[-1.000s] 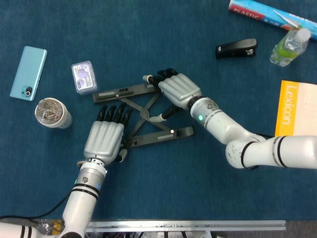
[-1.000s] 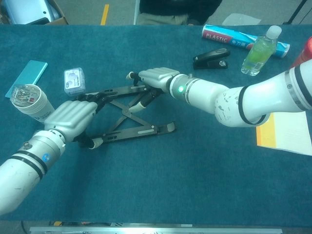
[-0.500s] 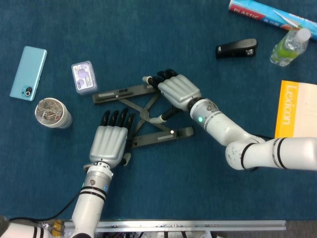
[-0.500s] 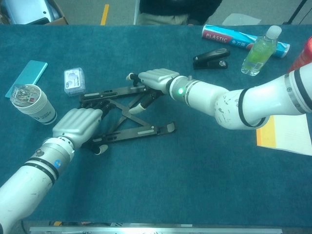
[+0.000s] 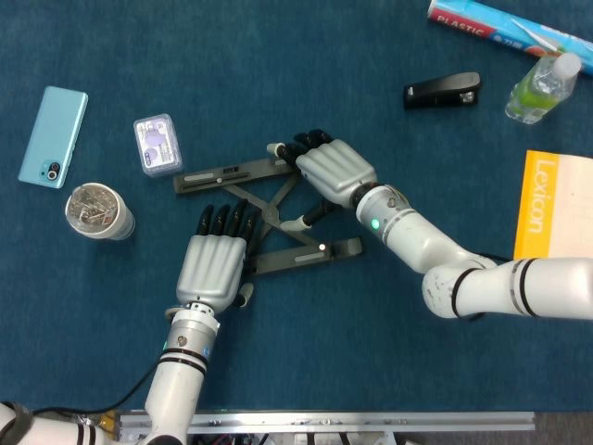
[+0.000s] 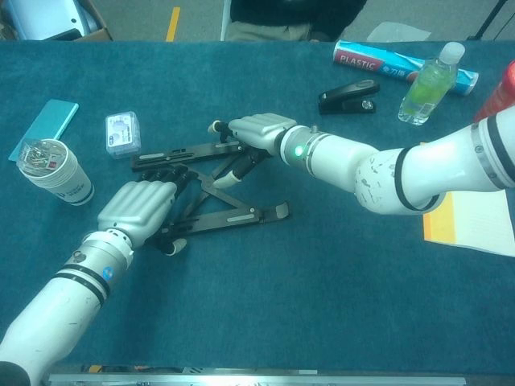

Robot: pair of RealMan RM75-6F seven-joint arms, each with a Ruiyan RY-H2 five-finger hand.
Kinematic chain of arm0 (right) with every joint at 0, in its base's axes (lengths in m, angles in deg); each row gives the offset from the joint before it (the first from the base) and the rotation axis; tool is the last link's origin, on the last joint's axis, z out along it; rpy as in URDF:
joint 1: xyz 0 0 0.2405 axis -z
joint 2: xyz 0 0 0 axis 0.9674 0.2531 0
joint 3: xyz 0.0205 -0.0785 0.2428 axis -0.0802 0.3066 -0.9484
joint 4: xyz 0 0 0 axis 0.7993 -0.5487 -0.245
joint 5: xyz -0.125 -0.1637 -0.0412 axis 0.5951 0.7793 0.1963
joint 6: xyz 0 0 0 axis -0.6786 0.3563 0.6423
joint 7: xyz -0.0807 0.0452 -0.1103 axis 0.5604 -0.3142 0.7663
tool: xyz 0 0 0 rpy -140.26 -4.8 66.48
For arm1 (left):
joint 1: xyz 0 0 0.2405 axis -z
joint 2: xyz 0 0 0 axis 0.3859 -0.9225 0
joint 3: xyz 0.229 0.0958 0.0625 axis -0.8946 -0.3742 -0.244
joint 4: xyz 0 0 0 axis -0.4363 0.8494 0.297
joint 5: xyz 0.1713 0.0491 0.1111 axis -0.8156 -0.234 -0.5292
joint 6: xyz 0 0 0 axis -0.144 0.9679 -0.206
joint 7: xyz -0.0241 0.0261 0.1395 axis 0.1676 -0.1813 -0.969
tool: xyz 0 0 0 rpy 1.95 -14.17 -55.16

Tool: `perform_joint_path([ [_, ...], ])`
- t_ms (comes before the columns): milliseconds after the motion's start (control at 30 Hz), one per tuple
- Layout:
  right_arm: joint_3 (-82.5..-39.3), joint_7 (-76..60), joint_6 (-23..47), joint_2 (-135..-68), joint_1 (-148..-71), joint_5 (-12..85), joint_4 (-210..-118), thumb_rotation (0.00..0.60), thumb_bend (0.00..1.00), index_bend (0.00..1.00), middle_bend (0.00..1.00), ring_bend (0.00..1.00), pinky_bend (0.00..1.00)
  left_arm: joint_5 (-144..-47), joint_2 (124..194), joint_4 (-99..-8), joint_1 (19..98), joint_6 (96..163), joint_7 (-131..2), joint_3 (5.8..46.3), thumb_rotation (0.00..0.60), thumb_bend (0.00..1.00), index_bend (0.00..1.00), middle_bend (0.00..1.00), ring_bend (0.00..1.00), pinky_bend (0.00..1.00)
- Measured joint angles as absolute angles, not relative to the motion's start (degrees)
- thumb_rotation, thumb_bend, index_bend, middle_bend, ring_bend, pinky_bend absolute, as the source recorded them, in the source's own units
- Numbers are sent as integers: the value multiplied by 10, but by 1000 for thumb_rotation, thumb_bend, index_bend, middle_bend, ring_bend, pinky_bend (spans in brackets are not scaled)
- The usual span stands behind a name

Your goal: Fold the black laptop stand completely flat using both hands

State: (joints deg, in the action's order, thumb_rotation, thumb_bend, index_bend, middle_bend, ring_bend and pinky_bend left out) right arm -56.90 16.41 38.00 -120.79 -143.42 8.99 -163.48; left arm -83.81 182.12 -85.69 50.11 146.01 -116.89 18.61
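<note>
Black laptop stand (image 5: 264, 215): lies near the middle of the blue table (image 5: 306, 74), still partly open, two long bars joined by crossed struts. Far bar runs from 9 o'clock toward 2 o'clock; near bar lies closer to the robot, its free end pointing to 3 o'clock.

Left hand (image 5: 215, 267): palm down at the 7 o'clock end of the stand, dark fingers (image 5: 227, 220) straight and side by side, laid over the near bar and the struts. It presses flat on top; a grip cannot be made out from either view.

Right hand (image 5: 335, 171): at the 2 o'clock end, fingers curled over the end of the far bar, thumb tucked beneath among the struts. It appears to hold the bar, though the contact is partly hidden by the hand itself.

Other items, all apart from the stand:
- Light blue phone (image 5: 54, 136), 10 o'clock, flat.
- Small clear box (image 5: 155, 144), between phone and stand.
- Paper cup of clips (image 5: 97, 210), 9 o'clock, upright.
- Black stapler (image 5: 443, 90), 1 o'clock.
- Clear bottle (image 5: 542, 86), 2 o'clock corner.
- Plastic wrap box (image 5: 505, 27), beyond the bottle.
- Yellow book (image 5: 556, 204), 3 o'clock edge.
</note>
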Motion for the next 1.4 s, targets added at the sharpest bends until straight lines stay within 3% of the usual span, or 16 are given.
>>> perform_joint_path([
  [400,-568,170,390,-1211,-1435,83,-1632,298,0,0,170,0,0,-854,1833,-828,497,1450,-1144,193,600,247,0,0,0,0],
  [1400,-547,169,382,-1152,-1422,85,-1728,299,0,0,191,0,0,-863,1854,-800,494,1430,-1135,205,600,247,0,0,0,0],
])
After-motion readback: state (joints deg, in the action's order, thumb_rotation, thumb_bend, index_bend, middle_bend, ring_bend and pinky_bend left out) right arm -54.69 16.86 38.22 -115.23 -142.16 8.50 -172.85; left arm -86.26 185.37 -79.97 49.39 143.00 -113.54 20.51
